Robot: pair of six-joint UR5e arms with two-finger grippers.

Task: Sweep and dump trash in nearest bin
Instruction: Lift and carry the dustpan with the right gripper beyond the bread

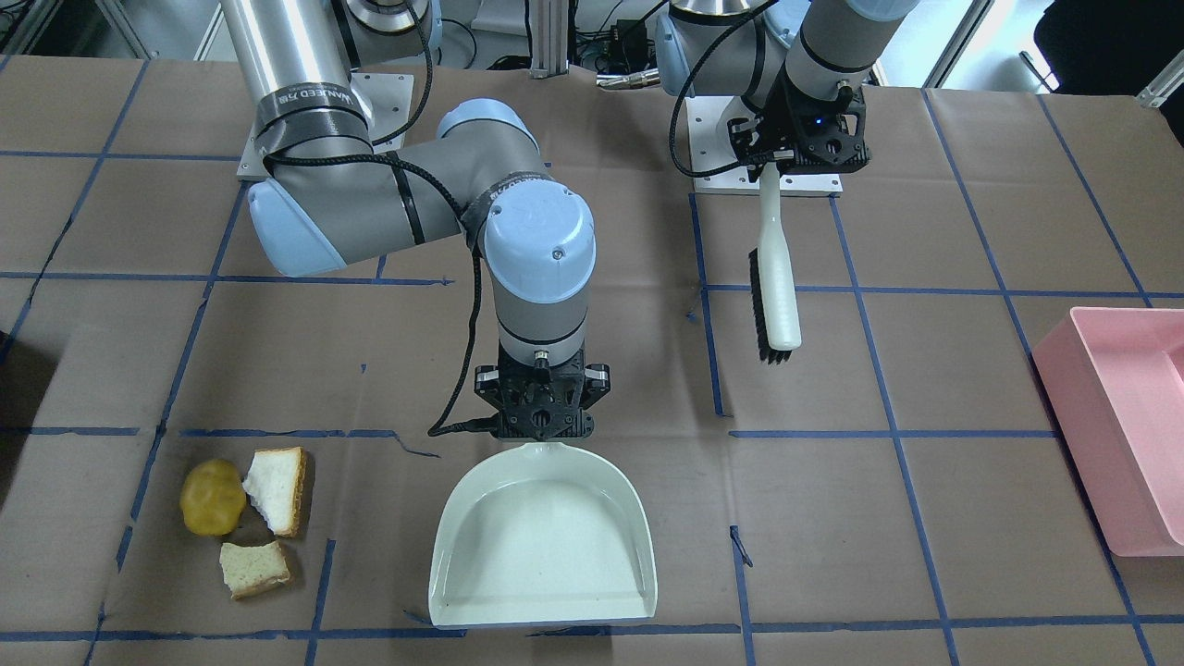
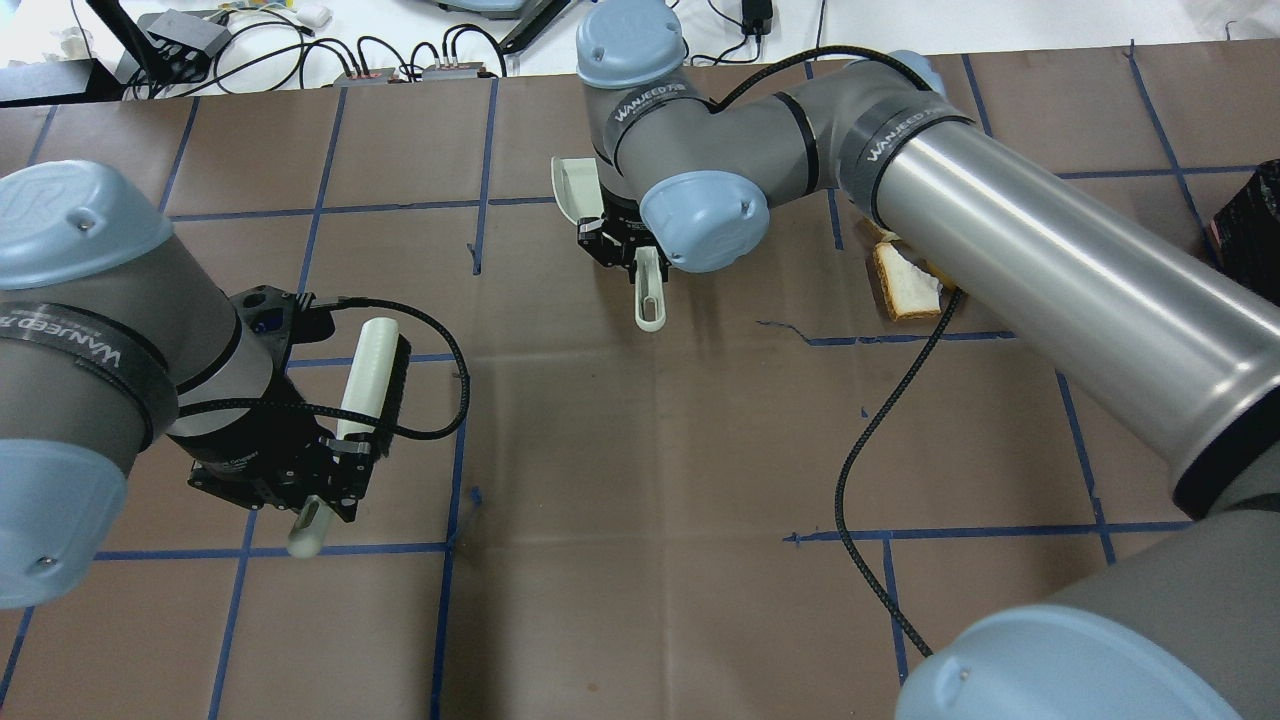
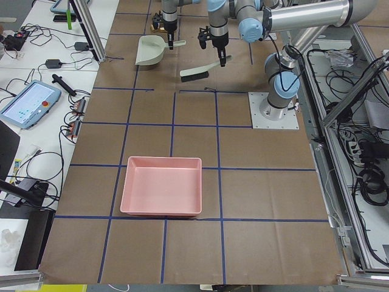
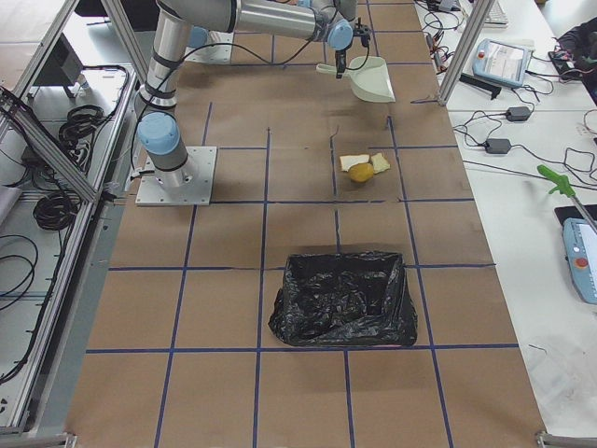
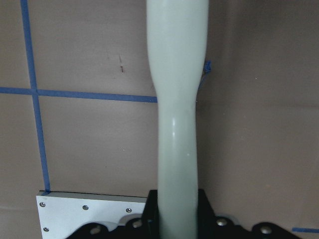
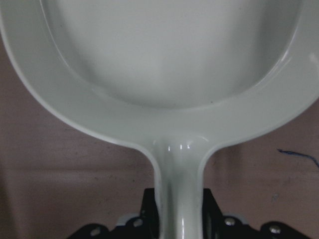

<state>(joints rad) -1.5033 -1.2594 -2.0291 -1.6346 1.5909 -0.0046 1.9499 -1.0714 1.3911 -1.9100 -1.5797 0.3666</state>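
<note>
Trash count: three pieces on the desk (image 1: 925,518). One is a yellow potato-like lump (image 1: 212,498); two are bread pieces, the upper slice (image 1: 277,488) against the lump and the lower slice (image 1: 255,568) just below it. Dustpans: one, white (image 1: 544,546), its handle clamped in the right gripper (image 1: 541,437) fingers. The trash lies near the pan's side, apart from those fingers. Brushes: one (image 1: 775,287), handle clamped in the left gripper (image 1: 772,159) fingers, well apart from the trash. Bins: one pink bin (image 1: 1087,435) and one black-lined bin (image 4: 343,299).
</note>
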